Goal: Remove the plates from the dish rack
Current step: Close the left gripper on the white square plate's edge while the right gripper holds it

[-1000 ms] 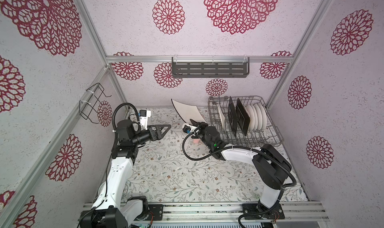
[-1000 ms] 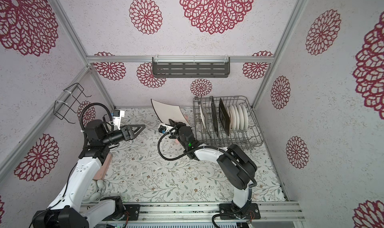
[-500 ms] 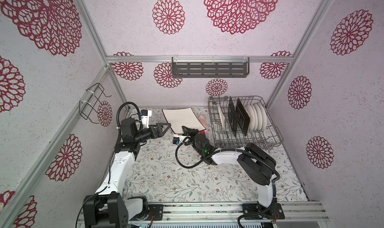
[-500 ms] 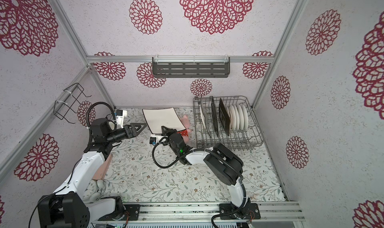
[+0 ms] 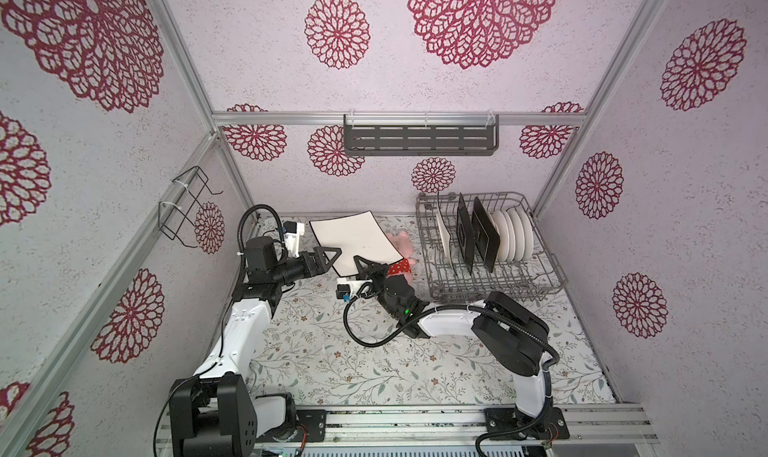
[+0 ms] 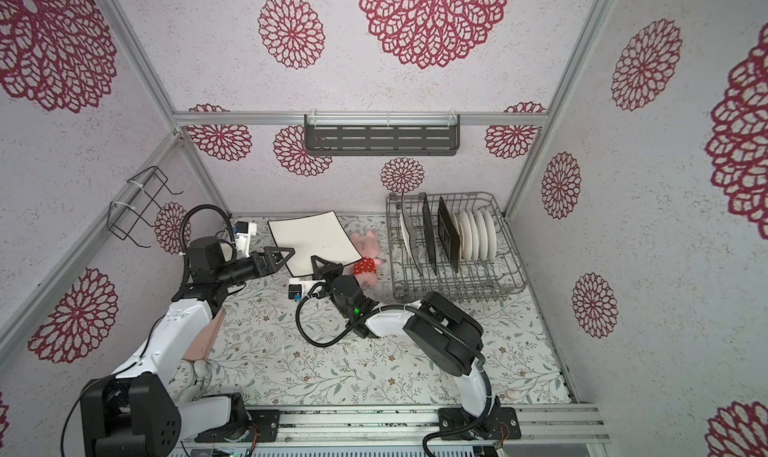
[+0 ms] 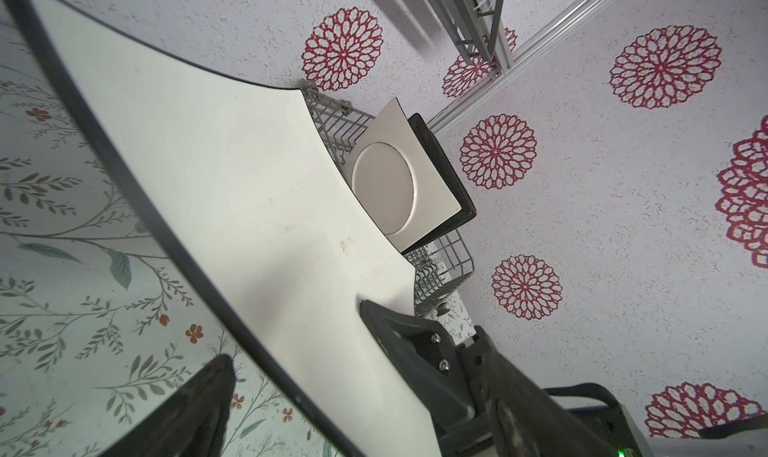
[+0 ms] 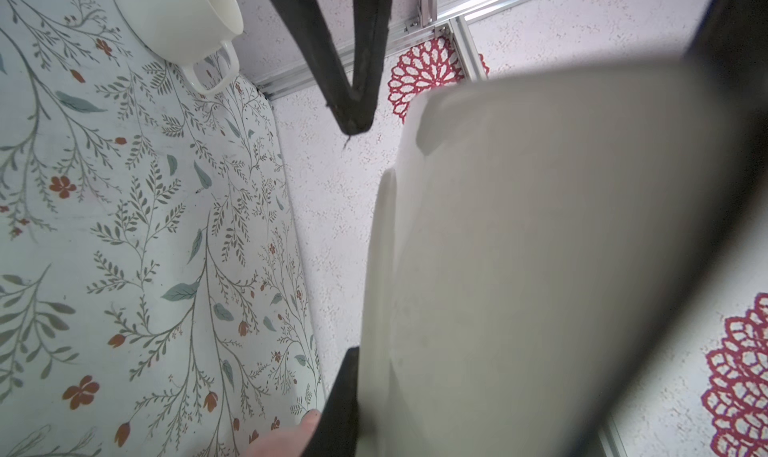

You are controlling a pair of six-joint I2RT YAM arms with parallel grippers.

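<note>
The right gripper [image 5: 362, 264] is pinched on 1 cream plate [image 5: 353, 238], which has been carried well left of the dish rack [image 5: 478, 288] and levelled. The left gripper [image 5: 332, 256], jaws spread, has been brought to the plate's edge farthest from the rack. A handover is judged imminent.

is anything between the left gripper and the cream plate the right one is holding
Nothing visible does. The left gripper, jaws open, sits at the left edge of the cream plate, which the right gripper clamps by its near edge.
</note>
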